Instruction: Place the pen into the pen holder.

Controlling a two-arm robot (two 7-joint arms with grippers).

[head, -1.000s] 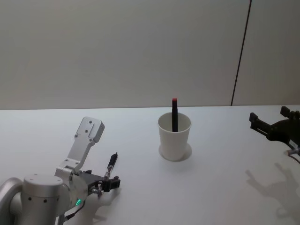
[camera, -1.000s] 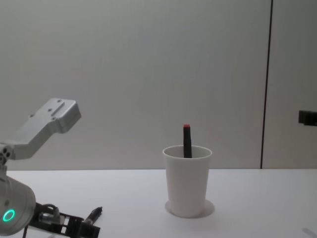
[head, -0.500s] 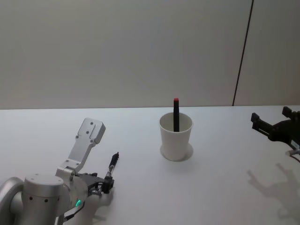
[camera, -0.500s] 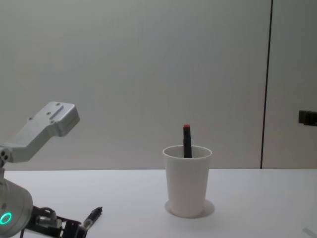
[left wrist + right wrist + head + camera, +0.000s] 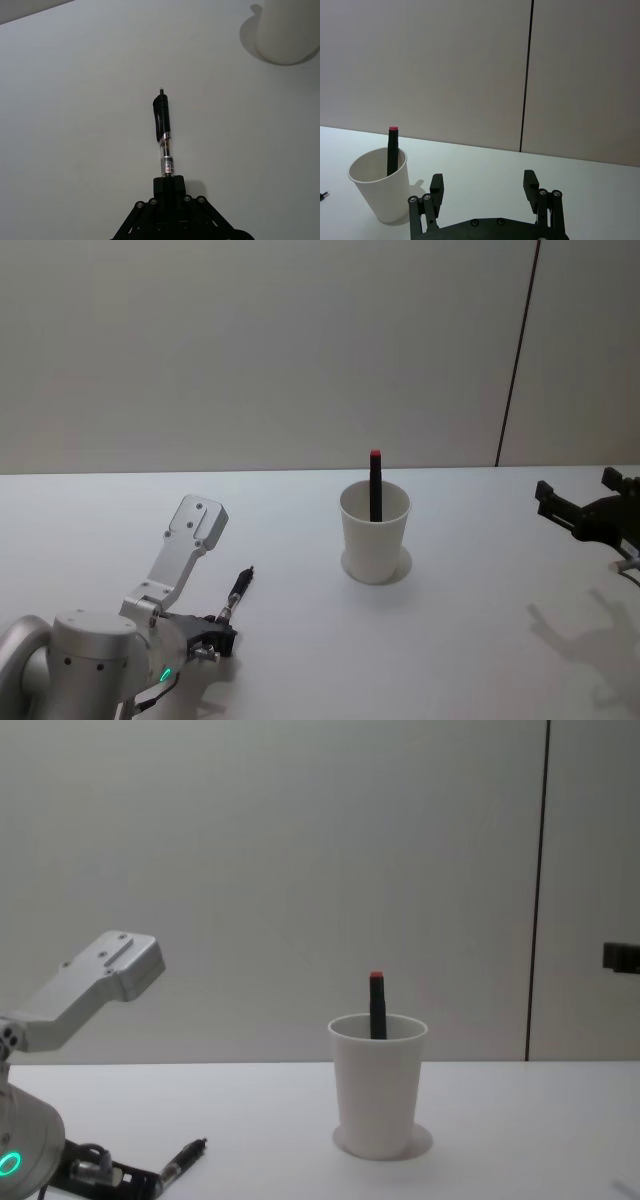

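Sensibly, the left hand [image 5: 167, 183] should be gripping further up the slim black clear-barrelled pen [image 5: 163, 134], to be lifting it level. The pen is lying on the white worktop [image 5: 470, 640], lower left in the head view, its near end meeting the hand's drawn-together fingers [image 5: 161, 186], which are pinching it. The plain white paper cup [image 5: 374, 540] is standing mid-frame, the right hand [image 5: 483, 179] hovering spread far right.

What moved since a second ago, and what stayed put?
The left gripper drew its fingers together at the table, so more of the black pen lying there shows in the chest view. That pen itself hardly shifted. The pen holder, the red-tipped pen standing in it and the open right gripper stayed put.
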